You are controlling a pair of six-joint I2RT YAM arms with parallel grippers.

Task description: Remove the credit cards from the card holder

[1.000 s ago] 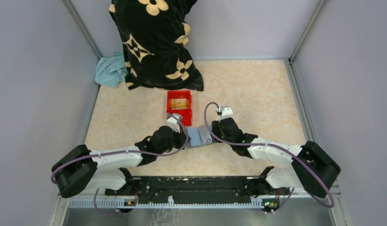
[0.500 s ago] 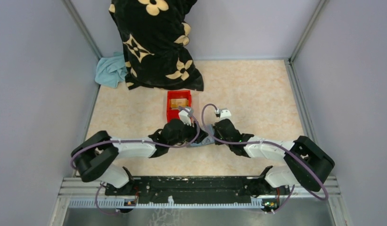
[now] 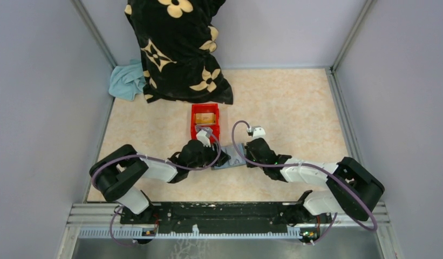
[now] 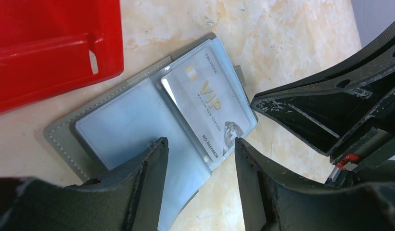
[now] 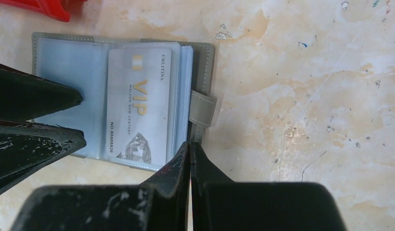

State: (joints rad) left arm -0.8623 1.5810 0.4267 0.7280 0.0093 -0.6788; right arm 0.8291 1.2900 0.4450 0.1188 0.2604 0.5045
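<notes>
Arms low, left in from 8 o'clock, right from 4; left end effector (image 4: 200, 147) released over open card holder (image 5: 60, 72), 6 o'clock of red bin (image 4: 51, 43); right end effector (image 5: 190, 149) clenched at its edge.

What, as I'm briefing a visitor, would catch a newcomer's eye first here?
The open card holder lies at mid-table, a silver VIP card in its pocket, with the open left gripper over it and the shut right gripper at its edge. Behind it sits a red bin, and farther back a big black flowered cloth.
</notes>
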